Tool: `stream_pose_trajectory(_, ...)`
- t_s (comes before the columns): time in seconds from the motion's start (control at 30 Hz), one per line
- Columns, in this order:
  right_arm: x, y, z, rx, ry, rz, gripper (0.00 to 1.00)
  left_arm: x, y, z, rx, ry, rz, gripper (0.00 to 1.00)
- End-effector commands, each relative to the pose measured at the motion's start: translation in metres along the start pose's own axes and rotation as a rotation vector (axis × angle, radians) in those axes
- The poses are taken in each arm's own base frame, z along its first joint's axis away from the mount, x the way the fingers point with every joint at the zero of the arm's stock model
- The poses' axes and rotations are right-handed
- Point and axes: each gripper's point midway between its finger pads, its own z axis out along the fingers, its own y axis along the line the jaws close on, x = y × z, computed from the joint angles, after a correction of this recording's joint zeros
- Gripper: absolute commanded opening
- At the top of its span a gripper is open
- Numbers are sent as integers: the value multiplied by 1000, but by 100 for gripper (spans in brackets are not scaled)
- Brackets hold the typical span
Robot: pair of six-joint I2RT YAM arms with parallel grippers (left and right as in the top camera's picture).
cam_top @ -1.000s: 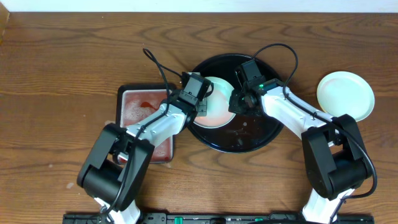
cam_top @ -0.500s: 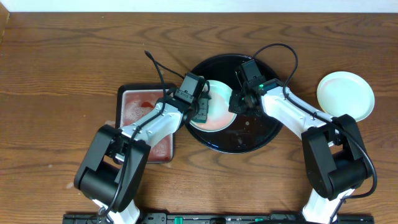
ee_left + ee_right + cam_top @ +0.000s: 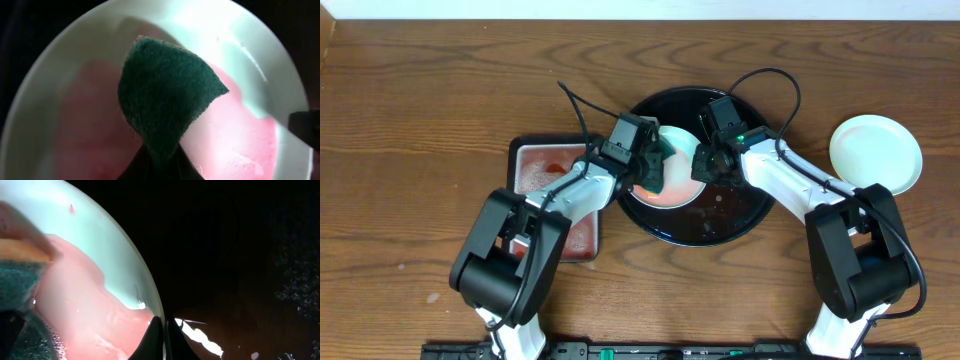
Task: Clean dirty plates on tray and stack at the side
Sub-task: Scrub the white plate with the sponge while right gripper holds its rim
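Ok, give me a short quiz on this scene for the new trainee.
1. Which does the left pincer grip? A) brush B) green sponge C) cloth
2. True or false: the spare white plate lies on the table, outside the black tray.
3. Fill in: the plate under the sponge holds ___ liquid.
Key: 1 B. 2 True. 3 pink.

I find open counter (image 3: pixel 420 110) at the left and beyond the round tray (image 3: pixel 725 222). The rectangular tray (image 3: pixel 535 178) blocks its left flank and a clean plate (image 3: pixel 876 152) its right. The left arm (image 3: pixel 575 192) and right arm (image 3: pixel 785 178) crowd its centre.
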Motion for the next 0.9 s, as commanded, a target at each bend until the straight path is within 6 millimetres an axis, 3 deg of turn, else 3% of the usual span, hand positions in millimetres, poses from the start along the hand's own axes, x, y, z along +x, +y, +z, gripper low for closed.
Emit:
stream_pose_trajectory(0.0,13,13,6,-26,34,-46,1,23,-31,17,131,98,39,7)
stream_pose_trajectory(0.17,14,14,7,-25,36,-48,1,26,-52,17,165,106,79,7)
stream_pose_trajectory(0.27,14,14,7,-26,36,-48,1,26,-49,19,123,97,89,7)
stream_pose_trajectory(0.47,16,13,7,-21,42,-48,1,9,-10,19,-64,22,44,7)
stream_pose_trajectory(0.63,16,13,6,-21,42,-55,1,-10,36,12,-193,-35,-20,7)
stream_pose_trajectory(0.87,17,12,7,-17,47,-55,1,1,83,1,-270,37,-115,7)
